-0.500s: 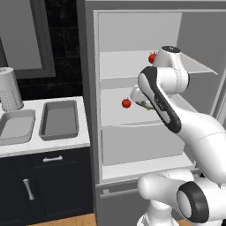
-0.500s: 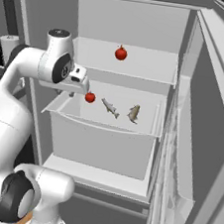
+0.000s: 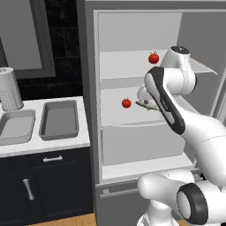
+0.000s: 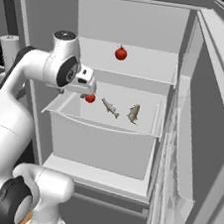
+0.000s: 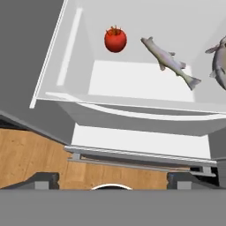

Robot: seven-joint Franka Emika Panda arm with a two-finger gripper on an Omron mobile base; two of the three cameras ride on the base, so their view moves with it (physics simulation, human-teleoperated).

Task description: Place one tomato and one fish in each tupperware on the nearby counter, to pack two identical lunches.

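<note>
We held our gripper (image 5: 110,178) wide open and empty above the fridge drawer (image 5: 132,117), a tomato (image 5: 115,39) at twelve o'clock and a fish (image 5: 170,62) at one o'clock.

In the left base view the arm (image 3: 170,95) covers most of the fish (image 3: 147,104) at mid-frame, leaving a thin sliver; the lighter tupperware (image 3: 15,127) is cut by the left edge; the perforated grey canister (image 3: 9,89) runs off the left edge too; in the hand view the second fish (image 5: 219,62) is cropped by the right edge; in the right base view the gripper (image 4: 77,93) sits under the hand, its fingertips showing.
</note>
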